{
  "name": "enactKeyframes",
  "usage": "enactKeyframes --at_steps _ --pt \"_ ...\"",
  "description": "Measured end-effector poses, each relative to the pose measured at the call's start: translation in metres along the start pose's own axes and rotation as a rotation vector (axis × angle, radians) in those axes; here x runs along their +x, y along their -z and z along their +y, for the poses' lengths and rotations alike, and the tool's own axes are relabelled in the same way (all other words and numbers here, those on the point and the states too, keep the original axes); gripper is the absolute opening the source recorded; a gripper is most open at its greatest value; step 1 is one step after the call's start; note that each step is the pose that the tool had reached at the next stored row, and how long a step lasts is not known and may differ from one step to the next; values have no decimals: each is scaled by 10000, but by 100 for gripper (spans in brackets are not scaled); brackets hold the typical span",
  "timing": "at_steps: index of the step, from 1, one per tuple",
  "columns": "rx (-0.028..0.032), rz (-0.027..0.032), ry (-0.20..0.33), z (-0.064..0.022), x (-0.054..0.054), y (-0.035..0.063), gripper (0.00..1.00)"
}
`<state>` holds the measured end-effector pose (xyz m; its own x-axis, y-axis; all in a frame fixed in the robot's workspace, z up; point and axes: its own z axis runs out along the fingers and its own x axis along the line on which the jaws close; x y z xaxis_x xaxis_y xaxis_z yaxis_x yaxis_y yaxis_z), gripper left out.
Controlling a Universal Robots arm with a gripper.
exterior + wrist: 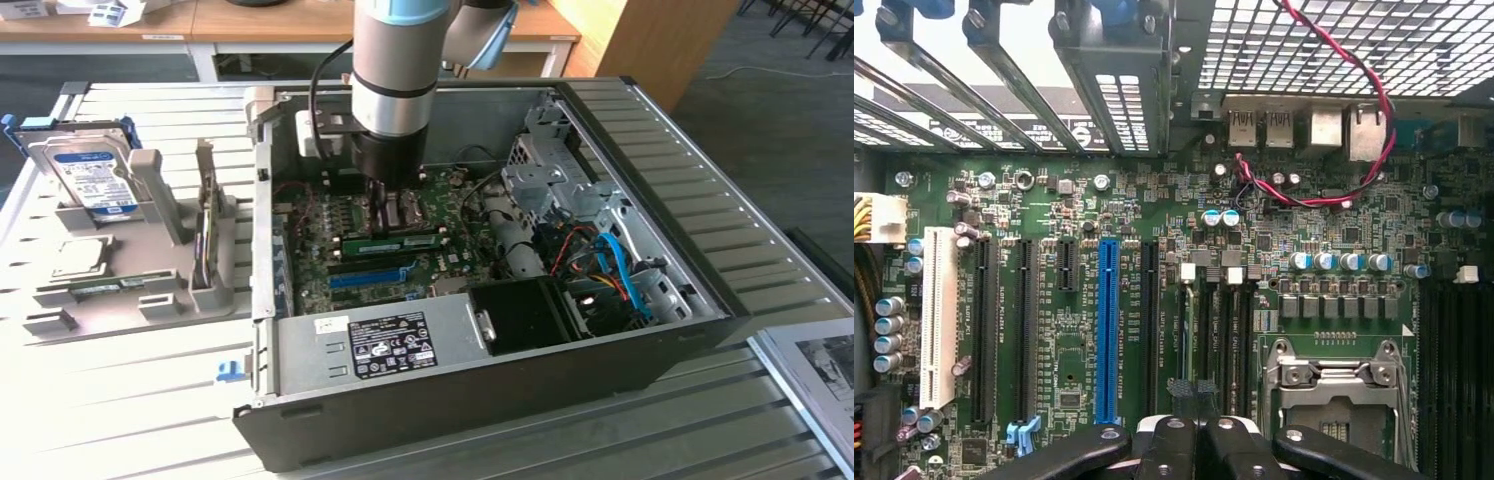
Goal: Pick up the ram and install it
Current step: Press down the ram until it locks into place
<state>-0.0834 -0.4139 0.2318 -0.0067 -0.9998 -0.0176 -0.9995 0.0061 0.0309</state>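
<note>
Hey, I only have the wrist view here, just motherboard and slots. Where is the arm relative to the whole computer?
Observer: The arm reaches down into the open case, with the gripper low over the motherboard.
Operator: Any ram near it?
Observer: A green ram stick lies along the board right by the gripper. I cannot tell whether it is seated.
Operator: What's outside the case?
Observer: A grey tray sits on the exterior view's left, with a hard drive standing in it and a processor chip lying flat.
</note>
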Motion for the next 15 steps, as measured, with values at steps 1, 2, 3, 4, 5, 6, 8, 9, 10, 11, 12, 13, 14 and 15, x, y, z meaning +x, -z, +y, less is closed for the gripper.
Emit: enactKeyframes --at_steps 1,2,3,4,5,6,8,9,10,11,12,13,14,15 --pt "-1 2 0 0 0 -5 10" --pt "-1 3 0 0 0 -4 10" --pt "-1 2 0 0 0 -5 10" --pt "-1 2 0 0 0 -4 10" --pt "-1 2 0 0 0 -5 10" --pt "0 -1 0 0 0 -9 10" --pt "1 0 0 -1 0 -20 10" --pt "0 1 0 -1 1 -25 10" --pt "0 1 0 -1 0 -31 10" --pt "-1 2 0 -1 1 -33 10" --pt "-2 3 0 -1 1 -33 10" --pt "-1 2 -1 -1 1 -33 10" --pt "-1 3 0 -1 1 -33 10" --pt "-1 1 0 -1 1 -34 10"
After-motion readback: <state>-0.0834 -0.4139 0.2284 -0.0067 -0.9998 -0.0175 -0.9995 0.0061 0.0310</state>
